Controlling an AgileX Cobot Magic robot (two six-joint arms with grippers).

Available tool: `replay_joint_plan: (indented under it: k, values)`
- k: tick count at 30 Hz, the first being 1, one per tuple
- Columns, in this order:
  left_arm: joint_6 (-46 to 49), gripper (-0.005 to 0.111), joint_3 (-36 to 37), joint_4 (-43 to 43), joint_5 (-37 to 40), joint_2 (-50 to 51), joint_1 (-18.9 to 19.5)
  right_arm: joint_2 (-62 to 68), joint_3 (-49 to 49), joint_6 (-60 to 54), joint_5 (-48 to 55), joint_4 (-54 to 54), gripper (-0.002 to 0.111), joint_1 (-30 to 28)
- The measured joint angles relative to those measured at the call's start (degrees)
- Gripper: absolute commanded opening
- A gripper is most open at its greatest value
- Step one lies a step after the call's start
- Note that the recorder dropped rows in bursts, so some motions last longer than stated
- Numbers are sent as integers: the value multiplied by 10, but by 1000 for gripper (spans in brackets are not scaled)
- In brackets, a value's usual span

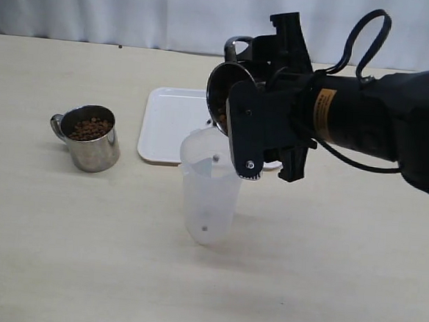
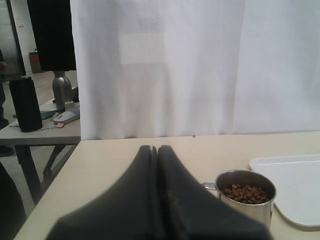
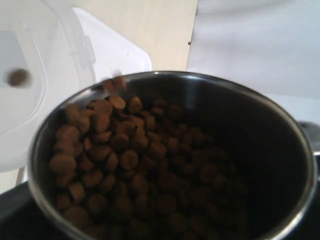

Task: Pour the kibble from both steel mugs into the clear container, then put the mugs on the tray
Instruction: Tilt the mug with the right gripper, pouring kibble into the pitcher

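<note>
My right gripper (image 1: 257,98) is shut on a steel mug (image 1: 224,89), held tilted with its mouth over the clear container (image 1: 209,190). In the right wrist view this mug (image 3: 280,150) is full of kibble (image 3: 130,155), some sliding to the lip, and my fingers are hidden. Pellets are falling into the container (image 3: 30,115). The second steel mug (image 1: 91,139) stands upright on the table at the left, holding kibble (image 1: 91,129). My left gripper (image 2: 155,150) is shut and empty, short of that mug (image 2: 246,196). The white tray (image 1: 169,125) lies behind the container.
A white curtain (image 1: 137,8) closes off the table's far edge. The left wrist view shows the table's corner (image 2: 80,142), and beyond it another table with a dark bottle (image 2: 25,102) and a steel flask (image 2: 62,87).
</note>
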Motion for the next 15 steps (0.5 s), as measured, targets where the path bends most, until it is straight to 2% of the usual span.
replay_joint_plan:
  k: [15]
  values:
    - [0, 0, 0, 0, 0, 0, 0, 19, 0, -75, 0, 0, 5, 0]
